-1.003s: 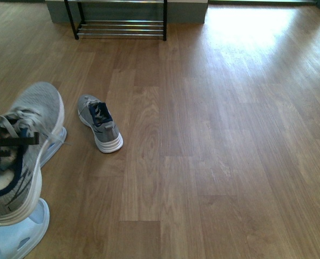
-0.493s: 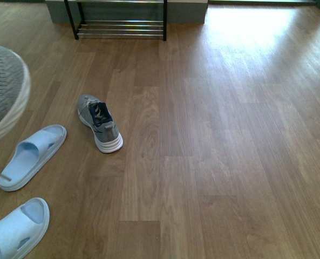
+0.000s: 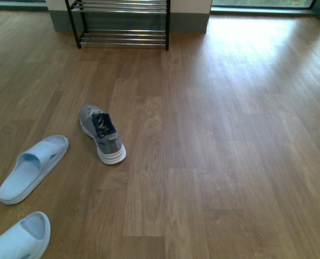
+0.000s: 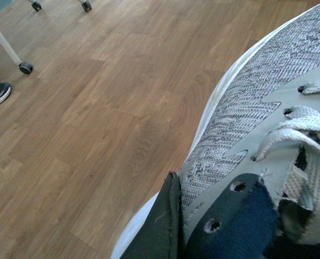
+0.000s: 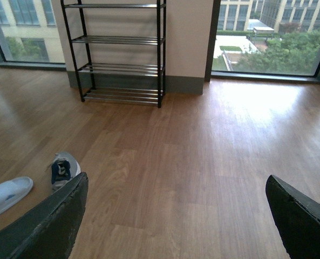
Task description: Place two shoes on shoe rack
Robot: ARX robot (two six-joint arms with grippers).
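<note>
My left tool (image 4: 203,237) was clamped on the collar of one grey sneaker (image 4: 257,108), held above the wood floor (image 4: 95,108). How far it was from the shoe rack (image 3: 122,24) I could not tell. My right tool (image 5: 176,226) hung with its fingers wide apart, gripping nothing. The other sneaker (image 3: 103,135) lay on the floor well short of the rack, toe toward it, with a pale blue slipper (image 3: 33,167) farther off.

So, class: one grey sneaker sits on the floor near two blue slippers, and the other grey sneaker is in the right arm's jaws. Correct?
No: the other grey sneaker is in the left arm's jaws, as the left wrist view shows; the right arm's jaws stand open. The floor sneaker near the blue slippers is right.
</note>
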